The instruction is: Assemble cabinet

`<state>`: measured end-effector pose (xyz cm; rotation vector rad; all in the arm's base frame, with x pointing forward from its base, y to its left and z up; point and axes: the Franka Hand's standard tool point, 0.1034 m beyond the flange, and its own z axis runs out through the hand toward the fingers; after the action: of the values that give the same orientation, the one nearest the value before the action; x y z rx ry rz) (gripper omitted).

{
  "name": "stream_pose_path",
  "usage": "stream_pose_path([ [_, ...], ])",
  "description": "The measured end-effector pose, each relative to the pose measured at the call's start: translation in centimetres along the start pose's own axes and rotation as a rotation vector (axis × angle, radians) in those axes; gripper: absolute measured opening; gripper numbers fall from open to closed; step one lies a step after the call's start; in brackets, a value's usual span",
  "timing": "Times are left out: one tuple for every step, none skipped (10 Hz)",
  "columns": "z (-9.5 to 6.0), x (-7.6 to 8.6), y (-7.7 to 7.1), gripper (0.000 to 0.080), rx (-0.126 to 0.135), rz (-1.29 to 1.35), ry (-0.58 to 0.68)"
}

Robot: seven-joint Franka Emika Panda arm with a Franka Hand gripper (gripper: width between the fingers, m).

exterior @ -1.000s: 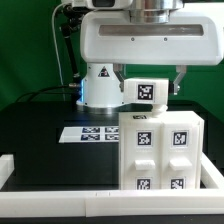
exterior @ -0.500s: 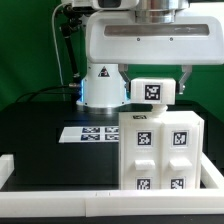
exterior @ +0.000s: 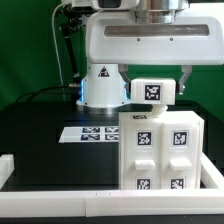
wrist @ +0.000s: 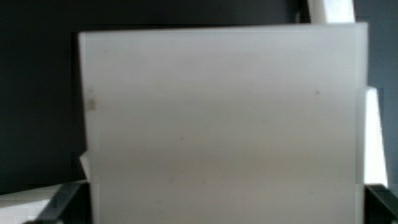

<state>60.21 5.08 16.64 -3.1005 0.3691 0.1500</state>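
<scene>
The white cabinet box [exterior: 160, 150] stands at the exterior view's right, its front showing small drawer blocks with black-and-white tags. My gripper [exterior: 153, 86] is right above it, shut on a white panel [exterior: 152, 92] with one tag, held just over the box's top. In the wrist view the panel [wrist: 214, 120] fills nearly the whole picture, and my dark fingertips [wrist: 64, 200] show at its two sides. The box is hidden behind the panel there.
The marker board [exterior: 88, 133] lies flat on the black table, to the exterior view's left of the box. A white raised rim [exterior: 50, 192] runs along the table's front and left side. The arm's base [exterior: 98, 85] stands behind.
From a second ago the panel and gripper shifted a little to the exterior view's right above the box. Over the last half second nothing has visibly moved.
</scene>
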Motion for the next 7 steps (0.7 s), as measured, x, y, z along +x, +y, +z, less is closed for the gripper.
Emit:
stream_pose_path([
  [0.04, -0.16, -0.34, 0.0564, 0.003, -0.003, -0.003],
  [0.12, -0.37, -0.45, 0.0564, 0.012, 0.003, -0.014],
  [0.11, -0.34, -0.21, 0.0564, 0.016, -0.006, -0.018],
  [0.11, -0.26, 0.02, 0.0564, 0.02, -0.011, -0.019],
  [0.16, -0.26, 0.06, 0.0564, 0.02, -0.012, -0.017],
  [0.43, -0.43, -0.08, 0.0564, 0.02, -0.015, -0.013],
  [0.67, -0.69, -0.36, 0.0564, 0.019, -0.012, -0.016],
])
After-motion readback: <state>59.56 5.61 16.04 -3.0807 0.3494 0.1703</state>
